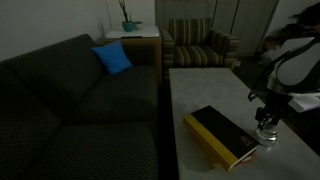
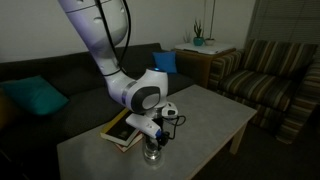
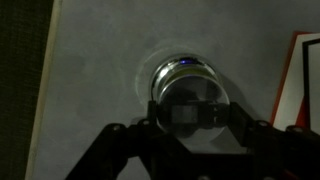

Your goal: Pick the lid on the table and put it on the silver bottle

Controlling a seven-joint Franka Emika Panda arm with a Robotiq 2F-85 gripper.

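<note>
I have the end effector [image 3: 186,116] pressed in on a clear round piece, which I take for the lid [image 3: 186,110], pinched between the fingertips right over the mouth of the silver bottle [image 3: 185,72]. In the wrist view the bottle is a squat shiny cylinder with a bright round rim, a glint of light on its far edge, and a soft shadow ringing it on the pale speckled bench [image 3: 90,90]. The lid hides the near part of the opening, and I cannot tell whether it touches the rim. In both exterior views the end effector [image 1: 265,124] [image 2: 155,138] points straight down, and the bottle [image 1: 267,139] [image 2: 152,153] stands upright directly beneath it, near the bench's edge. There the bottle looks small and glossy, far smaller than the black-and-yellow book [image 1: 220,136] [image 2: 120,130] lying flat just beside it. The book's edge shows at the right of the wrist view.
</note>
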